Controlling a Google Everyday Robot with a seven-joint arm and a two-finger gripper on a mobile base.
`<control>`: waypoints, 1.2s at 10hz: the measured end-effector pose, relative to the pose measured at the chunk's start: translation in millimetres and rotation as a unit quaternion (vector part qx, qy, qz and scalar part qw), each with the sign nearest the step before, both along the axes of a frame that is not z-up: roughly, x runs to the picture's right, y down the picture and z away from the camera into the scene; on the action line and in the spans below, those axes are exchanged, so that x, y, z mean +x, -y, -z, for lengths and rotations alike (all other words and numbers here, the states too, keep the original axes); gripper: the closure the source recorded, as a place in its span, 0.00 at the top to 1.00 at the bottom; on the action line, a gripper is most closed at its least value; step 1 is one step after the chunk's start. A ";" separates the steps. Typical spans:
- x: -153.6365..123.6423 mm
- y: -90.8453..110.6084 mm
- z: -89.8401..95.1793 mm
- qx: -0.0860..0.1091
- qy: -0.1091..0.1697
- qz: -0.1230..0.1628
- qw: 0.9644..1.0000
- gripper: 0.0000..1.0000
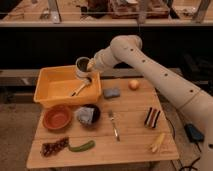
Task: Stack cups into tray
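Observation:
A pale cup with a dark inside hangs in the air above the far right corner of the tray, a deep yellow-orange bin at the table's back left. My gripper is shut on the cup's right side, at the end of the white arm that reaches in from the right. A whitish utensil lies inside the tray, just below the cup. No other cup shows in the camera view.
In front of the tray stand an orange-brown bowl and a dark bowl with grey cloth. A blue-grey sponge, an orange fruit, a fork, a striped block, a yellow item and a green pepper lie on the table.

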State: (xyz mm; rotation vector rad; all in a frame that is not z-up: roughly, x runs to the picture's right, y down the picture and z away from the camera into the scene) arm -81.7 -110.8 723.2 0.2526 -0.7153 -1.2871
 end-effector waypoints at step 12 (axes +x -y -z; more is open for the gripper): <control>-23.6 10.7 -46.6 -0.025 -0.001 0.031 0.999 0.15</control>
